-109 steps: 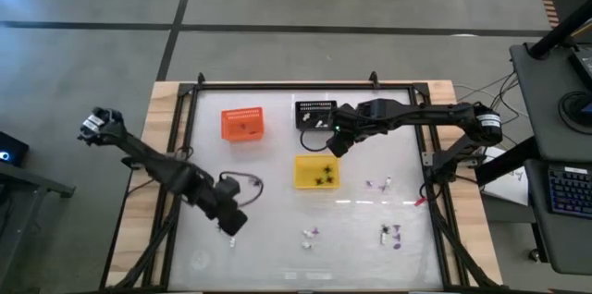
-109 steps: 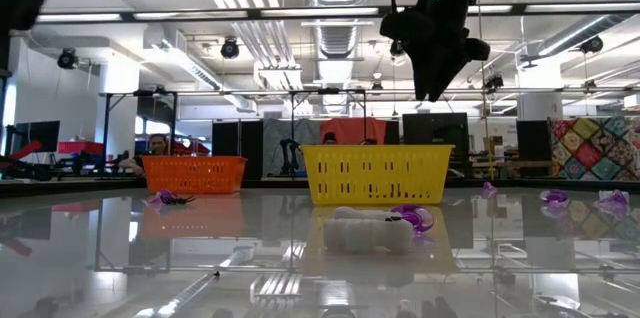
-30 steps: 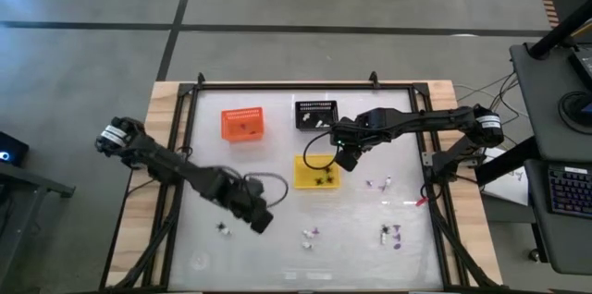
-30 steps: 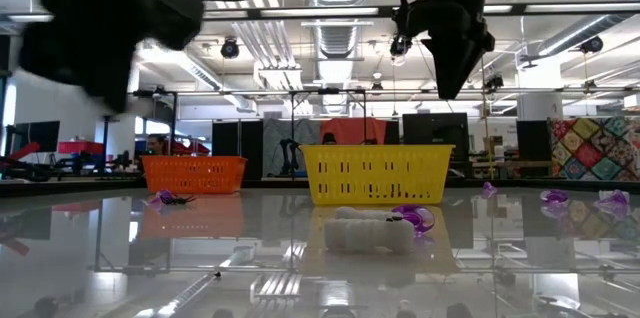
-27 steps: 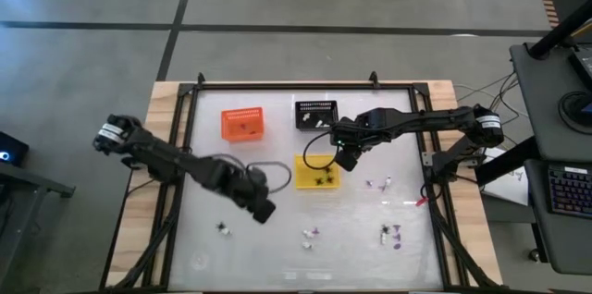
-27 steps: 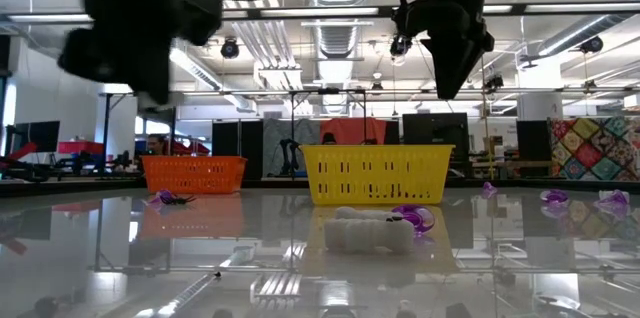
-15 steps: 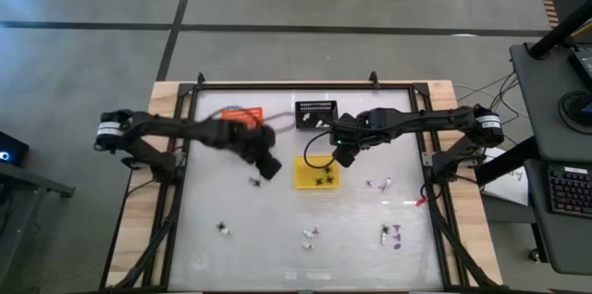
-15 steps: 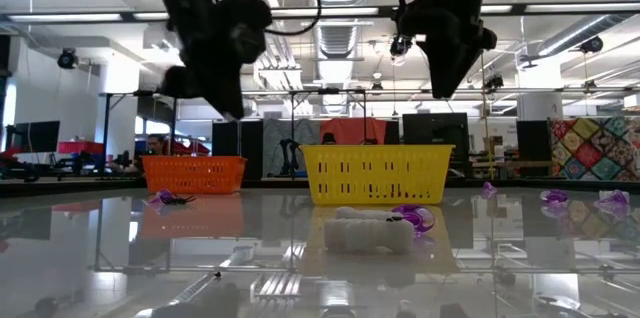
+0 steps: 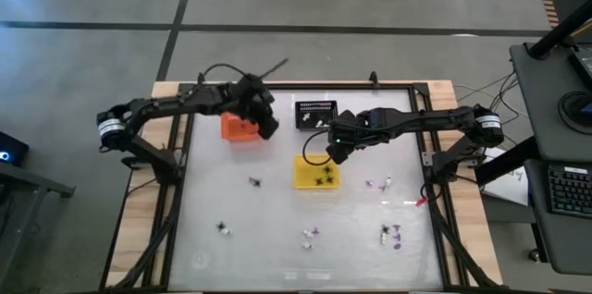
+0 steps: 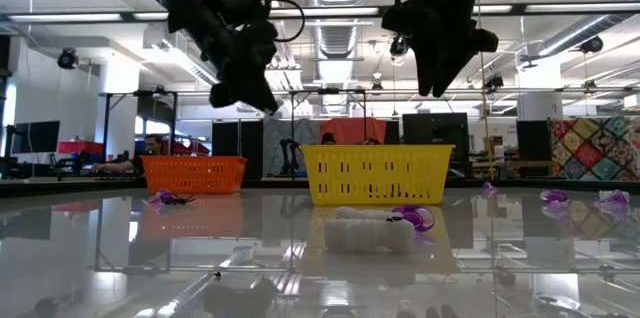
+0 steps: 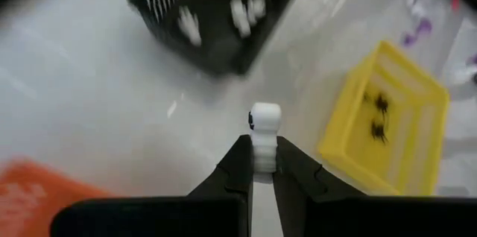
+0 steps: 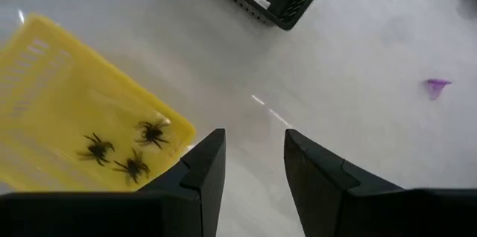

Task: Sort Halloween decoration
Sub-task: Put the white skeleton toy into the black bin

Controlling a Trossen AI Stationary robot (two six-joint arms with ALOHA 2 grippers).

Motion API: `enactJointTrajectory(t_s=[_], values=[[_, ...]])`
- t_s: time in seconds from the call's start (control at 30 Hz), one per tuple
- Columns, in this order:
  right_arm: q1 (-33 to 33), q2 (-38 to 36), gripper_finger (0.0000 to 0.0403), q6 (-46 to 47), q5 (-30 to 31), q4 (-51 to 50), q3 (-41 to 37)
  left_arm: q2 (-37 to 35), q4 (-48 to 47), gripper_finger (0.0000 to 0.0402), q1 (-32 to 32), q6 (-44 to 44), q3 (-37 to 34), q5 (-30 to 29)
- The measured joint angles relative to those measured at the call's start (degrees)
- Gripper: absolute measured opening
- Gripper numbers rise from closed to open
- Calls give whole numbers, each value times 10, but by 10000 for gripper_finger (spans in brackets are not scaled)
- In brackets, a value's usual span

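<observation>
My left gripper hangs over the table between the orange basket and the black basket, shut on a small white decoration piece. My right gripper hovers open and holds nothing, between the black basket and the far edge of the yellow basket. Three black spiders lie in the yellow basket and white pieces in the black one. More loose pieces lie on the table: black spiders, purple and white ones. My left gripper pinches the white piece's lower end between its two fingertips. The rest of the piece sticks out beyond the tips. The fingers slant down from the table's left side, and the piece is lifted clear of the table.
A black frame rail runs around the glossy table top. Loose pieces lie toward the near edge and right of the yellow basket. The low view shows both arms high above the baskets.
My left gripper has travelled from the table's near-left middle toward the far edge, ending beside the orange basket, now shut on the white piece.
</observation>
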Motion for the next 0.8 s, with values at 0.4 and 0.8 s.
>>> enactJointTrajectory(t_s=[0.4, 0.8], values=[[-8, 0, 128, 53, 0, 12, 0, 72, 120, 9, 53, 78, 39, 47], [-12, 1, 128, 111, 0, 12, 0, 174, 102, 9, 62, 171, 142, 79]])
